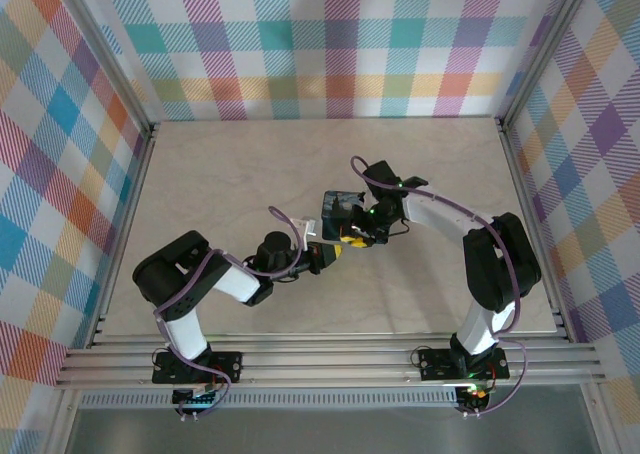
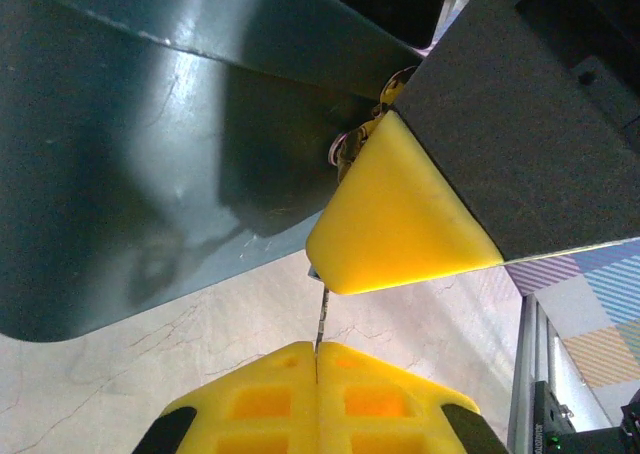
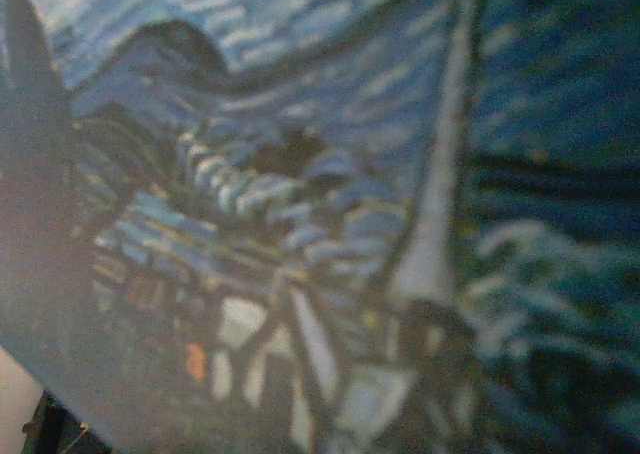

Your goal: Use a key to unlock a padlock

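My left gripper (image 2: 317, 352) has its yellow fingers pressed together on the key (image 2: 322, 317), a thin grey blade sticking straight out from between them. The key's tip runs under a yellow fingertip (image 2: 400, 214) of the right gripper, just ahead. A small bit of silvery metal (image 2: 345, 152) peeks out at that fingertip's far edge, against the tin. The padlock's blue body is hidden. From above, the left gripper (image 1: 328, 253) and the right gripper (image 1: 352, 238) meet at the table's middle. The right jaws stand partly closed.
A dark-blue tin (image 1: 336, 210) with a swirly painted lid sits right behind both grippers. Its plain side (image 2: 150, 154) looms on the left, and its blurred painting (image 3: 300, 174) is very close in the right wrist view. Checked walls and metal rails (image 1: 330, 359) bound the table.
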